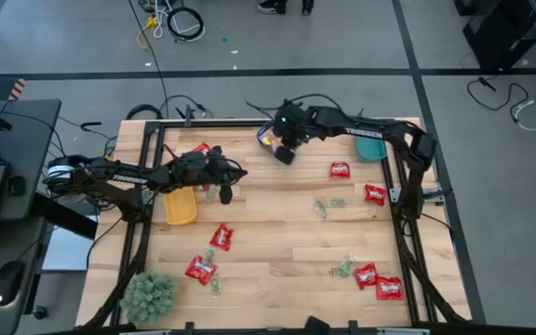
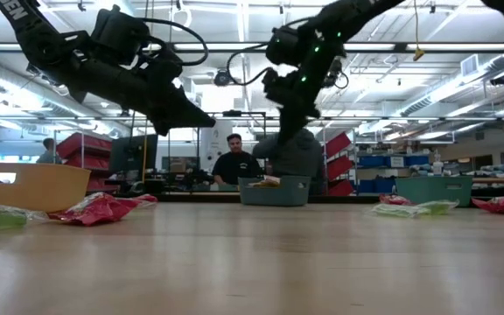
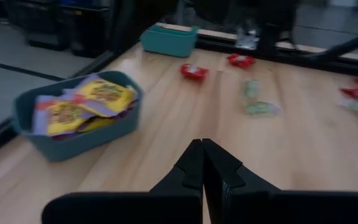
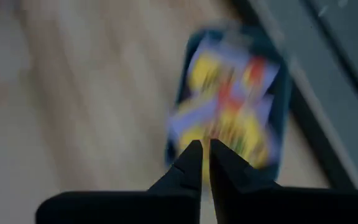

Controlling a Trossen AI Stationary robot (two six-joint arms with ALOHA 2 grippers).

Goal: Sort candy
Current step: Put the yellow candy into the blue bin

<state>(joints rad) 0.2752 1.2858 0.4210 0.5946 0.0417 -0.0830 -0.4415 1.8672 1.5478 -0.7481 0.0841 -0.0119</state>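
Pale wood makes up the tabletop (image 1: 277, 242), framed by dark rails, with a workshop and seated people seen beyond it in the low view.

The jaws of the right gripper (image 4: 202, 148) are seen pressed together with nothing between them, hanging above a teal bin (image 4: 272, 93) that is filled with yellow packets (image 4: 229, 106). The jaws of the left gripper (image 3: 202, 155) are likewise clenched and empty; in the high view the left gripper (image 1: 225, 191) is found above bare wood just beside a yellow bin (image 1: 180, 207).

Much candy is left unsorted. Red packets (image 1: 341, 169) lie on the right side, further ones (image 1: 221, 236) nearer the front left, and pale green pieces (image 1: 328, 205) are scattered between them. A second teal bin (image 1: 370, 149) stands by the right rail, and a green fuzzy plant ball (image 1: 148, 294) rests at the front left corner.

Several faults may be expected. A descent with clenched jaws would push a flat packet along the wood instead of taking it, so the jaws would have to be released first. The loaded teal bin could be knocked or shifted if the right gripper were lowered carelessly. The green pieces, being small, could slip out of a grasp. The arms could foul each other near the back centre.
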